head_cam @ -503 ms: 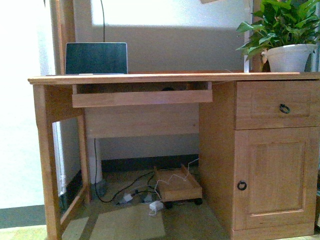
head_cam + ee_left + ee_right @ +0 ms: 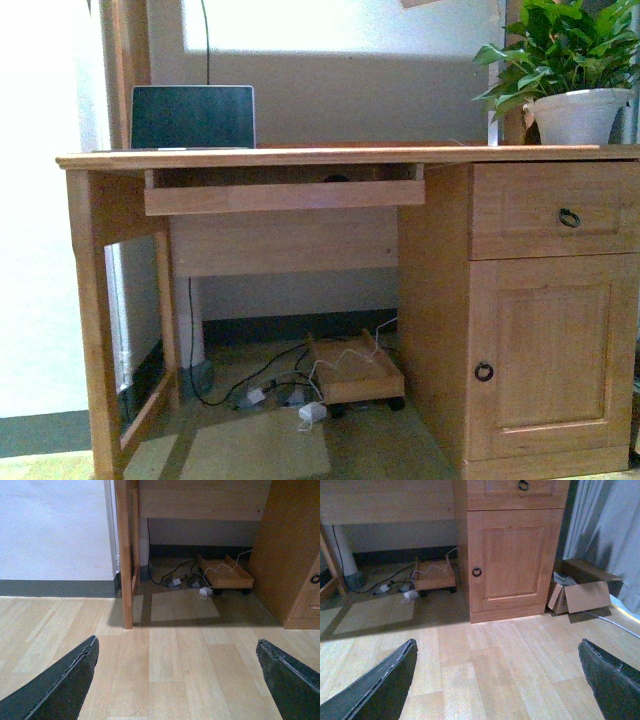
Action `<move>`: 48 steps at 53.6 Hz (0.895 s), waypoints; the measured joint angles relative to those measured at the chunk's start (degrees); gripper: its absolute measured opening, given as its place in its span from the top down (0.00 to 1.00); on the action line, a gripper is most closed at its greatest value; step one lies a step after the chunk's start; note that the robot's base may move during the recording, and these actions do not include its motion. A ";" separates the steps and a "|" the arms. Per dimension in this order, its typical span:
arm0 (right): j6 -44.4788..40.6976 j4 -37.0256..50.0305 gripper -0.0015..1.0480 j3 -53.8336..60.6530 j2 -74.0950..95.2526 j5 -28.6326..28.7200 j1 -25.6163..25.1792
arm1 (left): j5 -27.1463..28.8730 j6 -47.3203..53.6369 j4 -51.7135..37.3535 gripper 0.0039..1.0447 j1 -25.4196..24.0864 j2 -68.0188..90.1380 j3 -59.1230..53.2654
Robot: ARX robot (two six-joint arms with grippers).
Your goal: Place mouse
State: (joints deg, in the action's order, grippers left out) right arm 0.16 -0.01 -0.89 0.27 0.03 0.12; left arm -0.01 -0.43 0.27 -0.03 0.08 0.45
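Where the wooden desk (image 2: 300,156) fills our front view, its cupboard door (image 2: 545,350) and drawer (image 2: 555,210) stand closed on the right. An open laptop (image 2: 192,116) sits at the back left of the top and a potted plant (image 2: 575,105) at the far right. A pull-out tray (image 2: 280,196) hangs under the top, and a low wheeled wooden trolley (image 2: 355,378) rests on the floor beneath. Our left gripper (image 2: 176,642) and right gripper (image 2: 496,642) hang above the plank floor (image 2: 165,680), each with fingers spread wide and nothing between them. A small dark rounded shape shows just over the tray's front board near its middle. We take it to be the mouse (image 2: 336,179), though little of it is visible
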 joint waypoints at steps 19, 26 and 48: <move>0.00 0.00 0.07 0.00 0.00 0.00 0.00 | 0.02 0.00 0.00 0.07 0.00 0.00 0.00; 0.00 0.00 0.07 0.00 0.00 0.00 0.00 | 0.00 0.00 0.02 0.07 0.00 0.00 0.00; 0.00 0.00 0.07 0.00 0.00 -0.02 0.00 | 0.00 0.00 0.00 0.07 0.00 0.00 0.00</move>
State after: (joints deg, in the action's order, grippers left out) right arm 0.16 -0.01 -0.89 0.27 0.01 0.12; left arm -0.01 -0.43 0.27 -0.03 0.08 0.45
